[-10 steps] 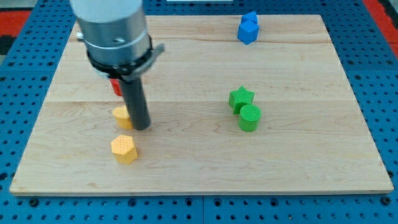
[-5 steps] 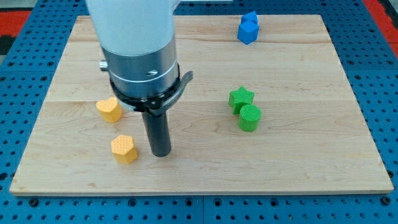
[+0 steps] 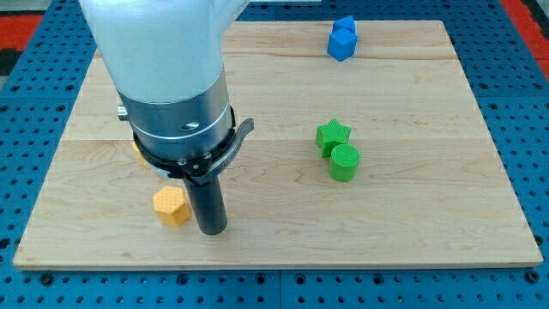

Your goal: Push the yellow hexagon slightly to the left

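Camera view: my tip sits just right of the yellow hexagon, near the wooden board's bottom edge; it's a plain rod, nothing to grip with.

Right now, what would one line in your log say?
my tip: just right of yellow hexagon | push left: pending | green star, green cylinder: far right

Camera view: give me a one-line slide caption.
My tip rests just right of the yellow hexagon, green star and cylinder farther right.
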`<state>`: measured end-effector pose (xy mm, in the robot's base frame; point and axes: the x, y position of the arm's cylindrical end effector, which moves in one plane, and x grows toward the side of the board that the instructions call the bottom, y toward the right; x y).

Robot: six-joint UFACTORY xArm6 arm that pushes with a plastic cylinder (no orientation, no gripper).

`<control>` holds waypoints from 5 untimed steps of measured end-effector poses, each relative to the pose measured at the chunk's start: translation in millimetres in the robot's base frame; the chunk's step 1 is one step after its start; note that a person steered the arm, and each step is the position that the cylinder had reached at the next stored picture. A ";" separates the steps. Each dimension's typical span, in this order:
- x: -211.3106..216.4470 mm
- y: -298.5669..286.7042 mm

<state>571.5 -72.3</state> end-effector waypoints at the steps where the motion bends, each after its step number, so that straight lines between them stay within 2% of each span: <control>1: -0.8 10.9; 3: -6.7 23.3; 5: -12.9 -38.2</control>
